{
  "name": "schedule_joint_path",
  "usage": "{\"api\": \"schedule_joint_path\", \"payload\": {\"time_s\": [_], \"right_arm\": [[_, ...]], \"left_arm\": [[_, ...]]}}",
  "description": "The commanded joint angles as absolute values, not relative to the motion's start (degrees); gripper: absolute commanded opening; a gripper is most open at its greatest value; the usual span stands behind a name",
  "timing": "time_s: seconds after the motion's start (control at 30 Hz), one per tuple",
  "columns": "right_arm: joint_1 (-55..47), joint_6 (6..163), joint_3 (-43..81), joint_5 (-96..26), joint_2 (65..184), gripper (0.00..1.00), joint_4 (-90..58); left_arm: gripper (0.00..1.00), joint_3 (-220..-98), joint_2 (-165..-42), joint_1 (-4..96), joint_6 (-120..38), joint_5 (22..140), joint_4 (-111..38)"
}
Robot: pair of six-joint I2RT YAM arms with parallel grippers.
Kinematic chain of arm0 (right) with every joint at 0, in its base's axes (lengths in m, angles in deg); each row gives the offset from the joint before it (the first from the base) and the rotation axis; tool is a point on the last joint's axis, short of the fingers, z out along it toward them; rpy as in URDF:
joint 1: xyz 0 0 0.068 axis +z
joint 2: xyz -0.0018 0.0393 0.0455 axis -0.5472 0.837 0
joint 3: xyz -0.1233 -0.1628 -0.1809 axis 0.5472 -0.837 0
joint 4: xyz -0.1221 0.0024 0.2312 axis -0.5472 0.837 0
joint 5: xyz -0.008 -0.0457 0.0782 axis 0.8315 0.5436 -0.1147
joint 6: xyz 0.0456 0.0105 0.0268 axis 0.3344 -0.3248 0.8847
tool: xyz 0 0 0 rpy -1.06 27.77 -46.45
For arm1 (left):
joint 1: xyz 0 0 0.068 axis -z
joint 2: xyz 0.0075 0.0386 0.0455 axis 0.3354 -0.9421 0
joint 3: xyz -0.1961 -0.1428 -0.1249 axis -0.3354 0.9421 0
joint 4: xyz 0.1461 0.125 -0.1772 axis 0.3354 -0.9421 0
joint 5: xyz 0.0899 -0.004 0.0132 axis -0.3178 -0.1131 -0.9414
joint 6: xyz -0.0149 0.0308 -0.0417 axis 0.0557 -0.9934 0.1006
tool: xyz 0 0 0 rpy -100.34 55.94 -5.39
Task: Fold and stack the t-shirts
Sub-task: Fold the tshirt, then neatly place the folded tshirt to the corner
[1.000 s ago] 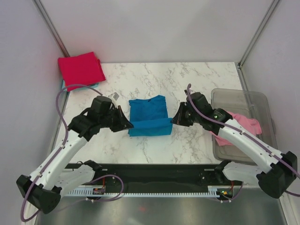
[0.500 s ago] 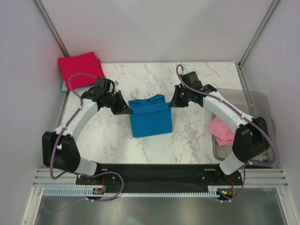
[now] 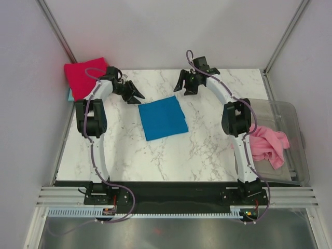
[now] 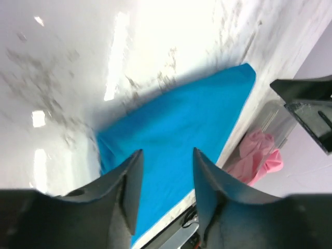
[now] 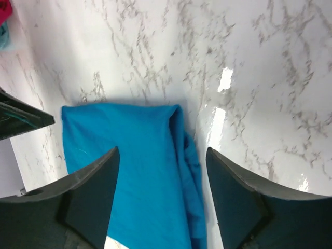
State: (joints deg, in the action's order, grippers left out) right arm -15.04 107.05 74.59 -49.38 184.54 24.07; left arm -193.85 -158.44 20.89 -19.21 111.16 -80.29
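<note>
Both of my arms are built alike: on the left arm and the right arm I see slim white link shells joined by chunky black joint housings. A thin purple cable loops out beside each black base block, and more purple cable runs along the upper links. The left gripper and right gripper are black all over. Through the wrist cameras my fingers are matte dark grey wedges, broad at the root and tapering to blunt tips
</note>
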Motion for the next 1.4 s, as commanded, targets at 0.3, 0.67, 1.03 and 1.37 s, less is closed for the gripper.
{"api": "schedule_joint_path", "payload": {"time_s": [0.3, 0.67, 1.03, 1.37], "right_arm": [[-17.70, 104.58, 52.11, -47.63, 165.71, 0.79, 16.67], [-17.62, 107.13, 7.88, -49.21, 138.88, 0.80, 2.15], [-16.13, 112.14, -15.42, -50.35, 124.99, 0.80, -12.07], [-1.31, 120.40, -38.34, -38.07, 115.07, 0.79, -38.00]], "left_arm": [[1.00, -187.90, -145.35, 22.14, -31.07, 98.18, -79.49], [0.82, -163.69, -141.78, 24.16, -24.83, 99.11, -64.43], [0.59, -163.51, -149.69, 27.85, -19.03, 100.78, -55.63], [0.02, -177.64, -150.49, 26.63, -26.02, 94.56, -63.87]]}}
